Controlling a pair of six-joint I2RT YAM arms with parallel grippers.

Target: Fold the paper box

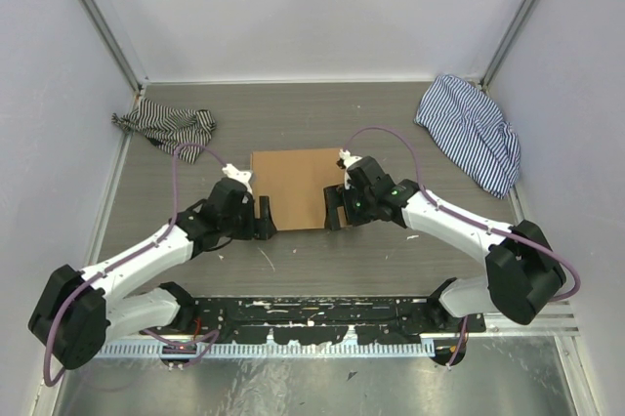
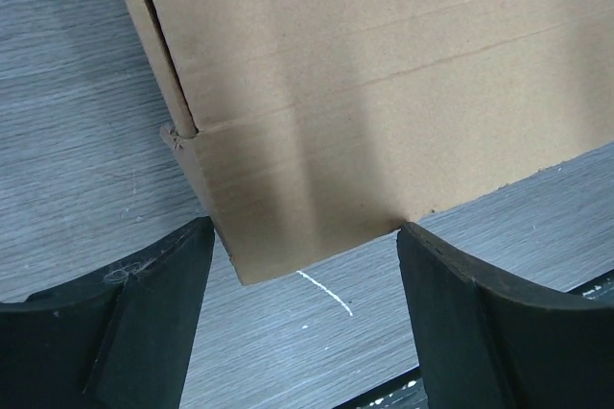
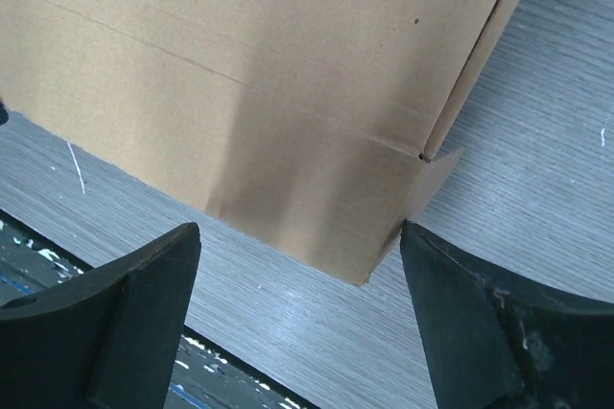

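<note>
Paper box (image 1: 296, 187): shown near the middle of the table (image 1: 322, 108), between the two arms, as a flat brown rectangle with its top panel lying closed. In the left wrist view the box (image 2: 384, 83) presents its near-left corner, and in the right wrist view (image 3: 259, 63) its near-right corner.

The left gripper (image 1: 264, 217) is set at the near-left corner and the right gripper (image 1: 335, 213) at the near-right corner. Both pairs of jaws are spread wide and nothing is clamped. In each wrist view a box corner lies in the gap between the fingers (image 2: 302, 318) (image 3: 302, 323); whether a finger touches the cardboard cannot be told.

Progress, as judged: the walls appear raised and the lid brought down, so most of the folding seems done. A crease is seen above the near front panel (image 2: 317, 198), and a small corner tab (image 2: 173, 133) protrudes at the seam on each side, so tucking and pressing the near edge is probably left.

Two striped cloths (image 1: 166, 126) (image 1: 471, 131) lie well apart at the far left and far right.
</note>
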